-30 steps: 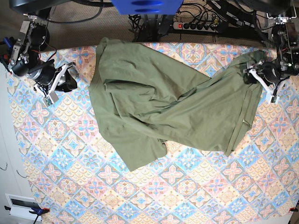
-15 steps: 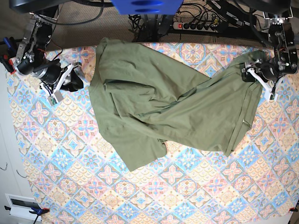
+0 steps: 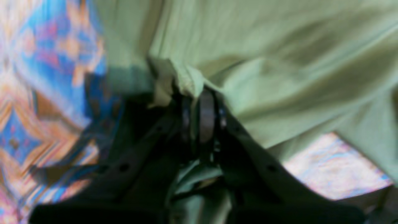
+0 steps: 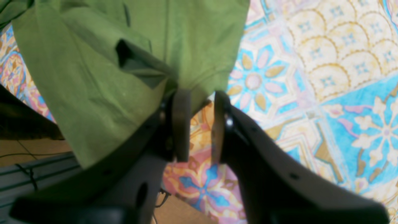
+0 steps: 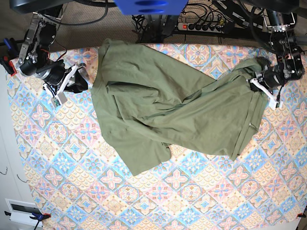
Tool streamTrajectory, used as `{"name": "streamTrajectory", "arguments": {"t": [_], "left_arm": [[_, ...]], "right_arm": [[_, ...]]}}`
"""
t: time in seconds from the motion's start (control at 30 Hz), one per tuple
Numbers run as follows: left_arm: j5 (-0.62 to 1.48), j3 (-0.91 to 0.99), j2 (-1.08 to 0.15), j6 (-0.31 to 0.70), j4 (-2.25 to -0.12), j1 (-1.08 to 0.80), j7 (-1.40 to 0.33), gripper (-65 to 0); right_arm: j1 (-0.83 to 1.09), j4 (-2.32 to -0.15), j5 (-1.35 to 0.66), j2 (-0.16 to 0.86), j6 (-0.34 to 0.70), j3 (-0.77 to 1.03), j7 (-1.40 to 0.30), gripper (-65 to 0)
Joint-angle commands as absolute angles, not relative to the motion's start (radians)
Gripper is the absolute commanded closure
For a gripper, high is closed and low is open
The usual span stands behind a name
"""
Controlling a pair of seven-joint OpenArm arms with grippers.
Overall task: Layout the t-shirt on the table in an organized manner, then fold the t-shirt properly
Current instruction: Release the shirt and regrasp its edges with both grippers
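The olive-green t-shirt (image 5: 168, 105) lies crumpled and skewed across the upper half of the table (image 5: 158, 201). My left gripper (image 5: 256, 82) sits at the shirt's right edge. In the left wrist view, that gripper (image 3: 202, 99) is shut, with a fold of the t-shirt (image 3: 279, 62) pinched between its fingers. My right gripper (image 5: 80, 80) is at the shirt's upper left edge. The right wrist view shows this gripper (image 4: 199, 98) open, the hem of the t-shirt (image 4: 102, 71) lying just at its fingertips and patterned table (image 4: 311, 77) visible through the gap.
A power strip (image 5: 201, 26) and cables lie beyond the table's far edge. A white box (image 5: 21, 212) sits off the front left corner. In the right wrist view the table edge and floor cables (image 4: 28, 174) are close on the left.
The left gripper has closed on the shirt's right edge and shifted slightly down. The right gripper has moved right, up to the shirt's left edge. The shirt itself has barely shifted.
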State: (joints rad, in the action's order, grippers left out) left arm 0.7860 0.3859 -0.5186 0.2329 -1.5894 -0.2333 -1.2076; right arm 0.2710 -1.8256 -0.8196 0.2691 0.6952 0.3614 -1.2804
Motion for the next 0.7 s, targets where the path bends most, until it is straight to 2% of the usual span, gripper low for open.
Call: {"name": "streamTrajectory", "arguments": {"t": [0.0,0.27,0.47,0.67], "left_arm": [[0.822,0.414,-0.542,0.236,-1.624,-0.232,-1.204,-0.2],[0.871,0.432,-0.542,0.236,-1.71,-0.237,-1.205,0.0],[0.869,0.432,-0.542,0.236,-1.713,-0.237,-1.205,0.0],[0.865,0.432,-0.542,0.236,-1.712,-0.237,-1.205,0.0]], "right_arm": [[0.266,-1.847,-0.842,0.285,0.698,0.358,-1.265,-13.3],[0.266,-1.85,-0.842,0.285,0.698,0.222,-1.257,-14.1],[0.257,-1.853,-0.846,0.282,0.698,0.191,-1.257,-25.8],[0.24,-1.876,-0.846,0.232,0.698,0.154,-1.257,-27.1]]}}
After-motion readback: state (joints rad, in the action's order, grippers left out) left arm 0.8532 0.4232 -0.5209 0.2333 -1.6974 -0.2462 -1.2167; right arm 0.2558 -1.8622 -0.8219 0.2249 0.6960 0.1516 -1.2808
